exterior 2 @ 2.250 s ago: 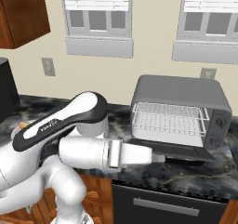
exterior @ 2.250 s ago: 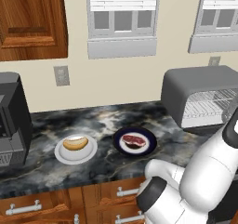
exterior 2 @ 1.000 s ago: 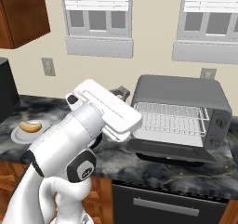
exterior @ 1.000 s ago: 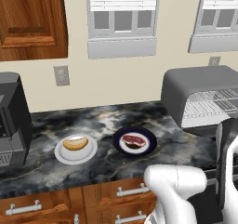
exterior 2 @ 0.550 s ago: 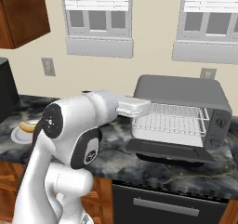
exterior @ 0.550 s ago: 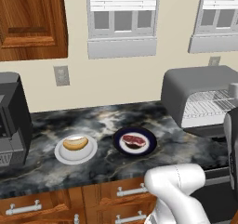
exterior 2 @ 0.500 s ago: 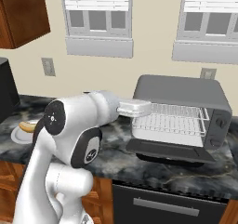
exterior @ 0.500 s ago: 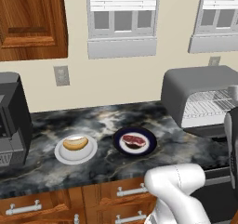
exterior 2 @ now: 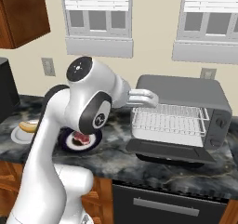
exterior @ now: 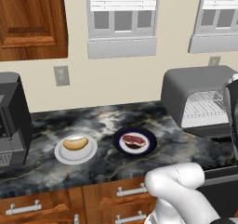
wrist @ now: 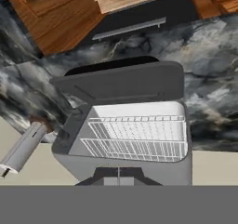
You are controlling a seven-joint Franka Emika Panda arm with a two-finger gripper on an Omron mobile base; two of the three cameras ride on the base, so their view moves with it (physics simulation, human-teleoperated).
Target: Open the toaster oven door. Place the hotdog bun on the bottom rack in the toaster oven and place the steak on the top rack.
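Right base view showed the gripper (exterior 2: 155,99), fingers pressed together and empty, above the toaster oven (exterior 2: 186,111), whose door (exterior 2: 169,150) lay dropped open below, exposing 2 racks for loading.

Marble counter (exterior: 97,121) carries toaster oven (exterior: 197,97), two plates.

Grey toaster oven (exterior 2: 186,90) at right of the right base view, door (exterior 2: 169,150) folded down flat, wire racks (exterior 2: 168,121) bare, tan bun (exterior: 75,143) and red steak (exterior: 134,141) on plates, centre-left of the left base view
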